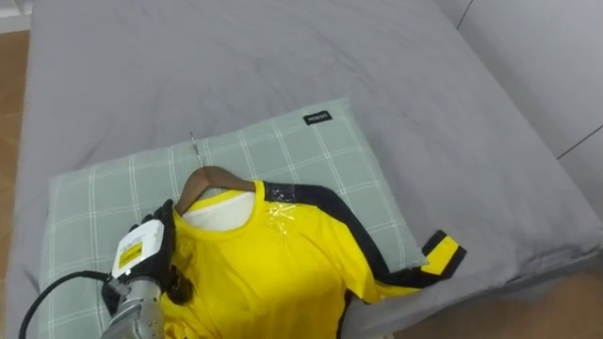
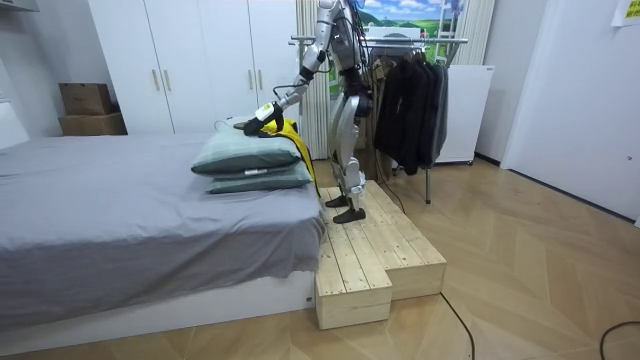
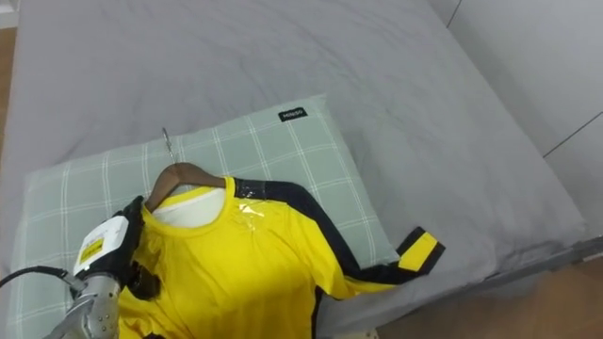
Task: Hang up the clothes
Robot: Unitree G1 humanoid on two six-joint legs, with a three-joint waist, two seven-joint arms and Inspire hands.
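A yellow shirt (image 1: 283, 259) with black stripes lies on a green checked pillow (image 1: 311, 155) at the near side of the grey bed (image 1: 283, 56). A wooden hanger (image 1: 215, 177) sits in its collar, with the metal hook (image 1: 195, 146) pointing away from me. My left hand (image 1: 141, 252) comes in from the lower left and rests on the shirt's left shoulder, its dark fingers open near the hanger's end. In the room view I stand on a wooden platform (image 2: 375, 250) beside the bed, left arm stretched out over the pillow (image 2: 250, 155).
Behind me stands a clothes rack (image 2: 400, 40) hung with dark garments (image 2: 410, 105). The pillow lies on a second pillow (image 2: 262, 180). The bed's right edge (image 1: 565, 254) drops to wooden floor. White wardrobes (image 2: 190, 60) line the far wall.
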